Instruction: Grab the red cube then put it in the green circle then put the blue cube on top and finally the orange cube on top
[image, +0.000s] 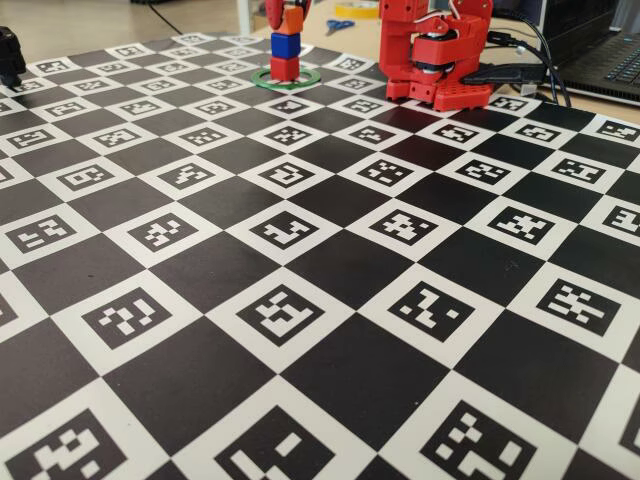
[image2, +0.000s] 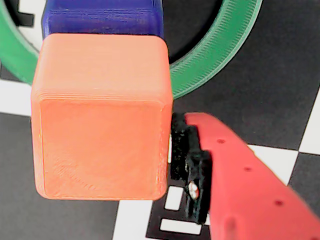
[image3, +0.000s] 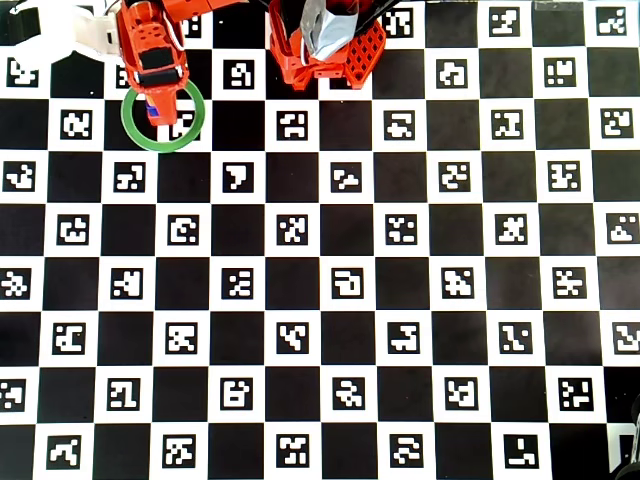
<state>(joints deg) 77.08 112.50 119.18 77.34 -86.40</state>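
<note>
In the fixed view a stack stands at the far end of the mat: the red cube (image: 285, 68) inside the green circle (image: 262, 79), the blue cube (image: 285, 45) on it, and the orange cube (image: 292, 20) on top, set slightly to the right. My gripper (image: 289, 17) is shut on the orange cube. The wrist view shows the orange cube (image2: 100, 120) filling the left half, with the blue cube (image2: 102, 17) below it and the green circle (image2: 215, 65) around. One finger's black pad (image2: 192, 170) stands against the cube's right side; the other finger and the red cube are hidden. From overhead, the gripper (image3: 152, 85) covers the stack over the green circle (image3: 163, 148).
The red arm base (image: 435, 60) (image3: 320, 45) stands right of the stack. Behind the mat lie blue-handled scissors (image: 338, 25), cables and a laptop (image: 610, 50). A black object (image: 8, 55) sits at the far left edge. The checkered marker mat (image3: 330, 260) spreads forward.
</note>
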